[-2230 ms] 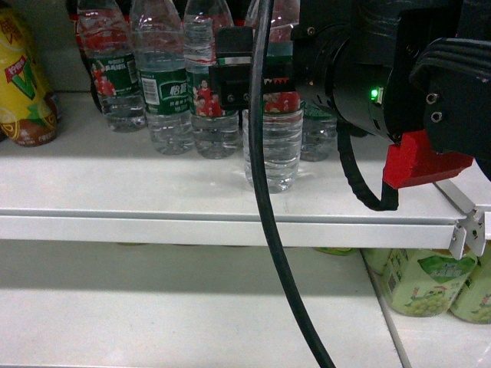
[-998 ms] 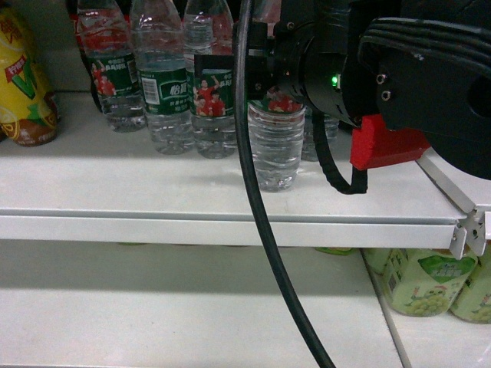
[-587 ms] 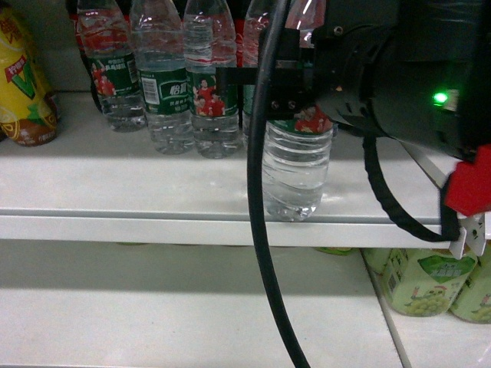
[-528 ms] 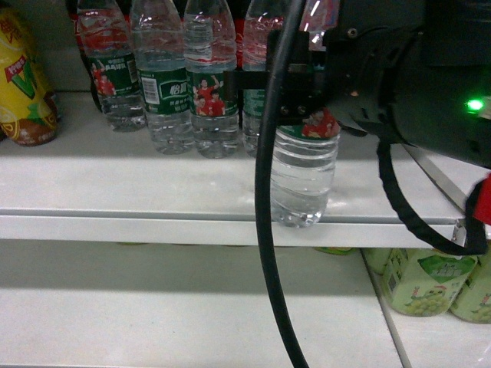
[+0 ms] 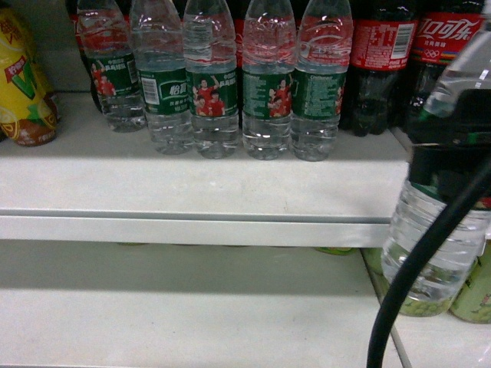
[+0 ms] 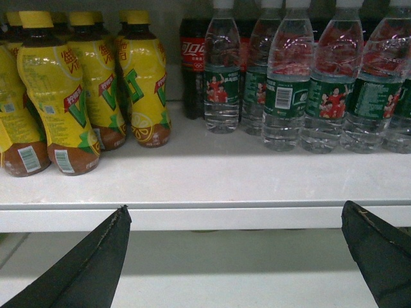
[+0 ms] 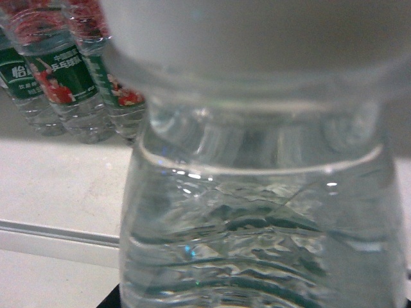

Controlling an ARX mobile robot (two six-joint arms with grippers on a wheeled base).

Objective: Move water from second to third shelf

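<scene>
My right gripper is shut on a clear ribbed water bottle with a green label. It hangs at the far right, out in front of the upper shelf's front edge and down beside the lower shelf. In the right wrist view that bottle fills the picture and hides the fingers. Several more water bottles stand in a row on the upper shelf. My left gripper is open and holds nothing, level with the shelf edge.
Yellow tea bottles stand at the left of the upper shelf, dark cola bottles at its right. Pale green drink bottles sit low at the right behind the held bottle. A black cable crosses the lower right.
My right gripper has carried the bottle off the upper shelf, to the right and downward past the front edge. The row of bottles behind it now shows in full.
</scene>
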